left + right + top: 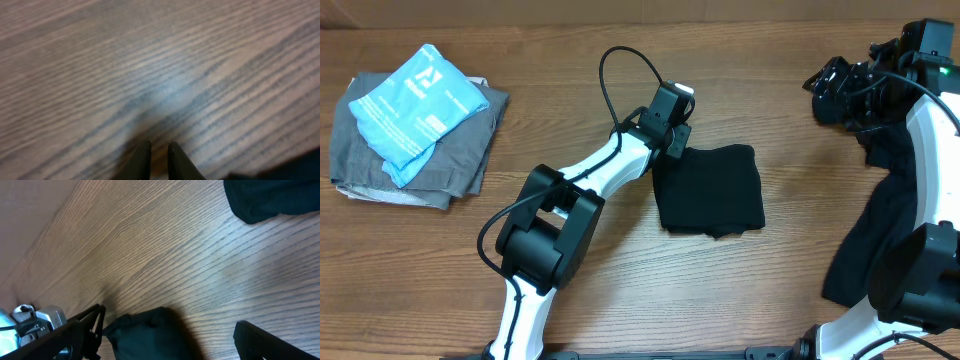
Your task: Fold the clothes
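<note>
Looking down on a wooden table (620, 300), two white-and-black robot arms reach in from the near edge. A folded black garment (712, 190), shaped into a rough square, lies flat near the middle of the table. The left arm (590, 180) stretches across to it. The left gripper (677, 148) points down at the square's upper left corner, but from above it is unclear whether it touches the cloth. In the left wrist camera, the two dark fingers (142, 162) of this gripper (159, 150) are drawn almost together, with only a sliver of gap between the tips. Blurred wood grain fills that view. No cloth shows between the tips, and a dark patch sits in the lower right corner.

A loose black garment (880, 225) lies crumpled along the right side of the table, running from the far right corner toward the near edge, partly under the right arm (930, 150). The right gripper (832, 90) hangs over the garment's far end with its fingers spread wide, gripping nothing. The right wrist camera shows the same gripper (169, 319) with its fingers far apart and part of the folded black garment (145, 335) on the table between them. The folded garment appears just beside one finger, but they do not touch. More black cloth (270, 200) shows at the top right of that view.

At the far left of the table, well apart from both arms, a grey folded garment (450, 150) lies flat. A light blue packet (415, 110) with white print rests on top of it.
</note>
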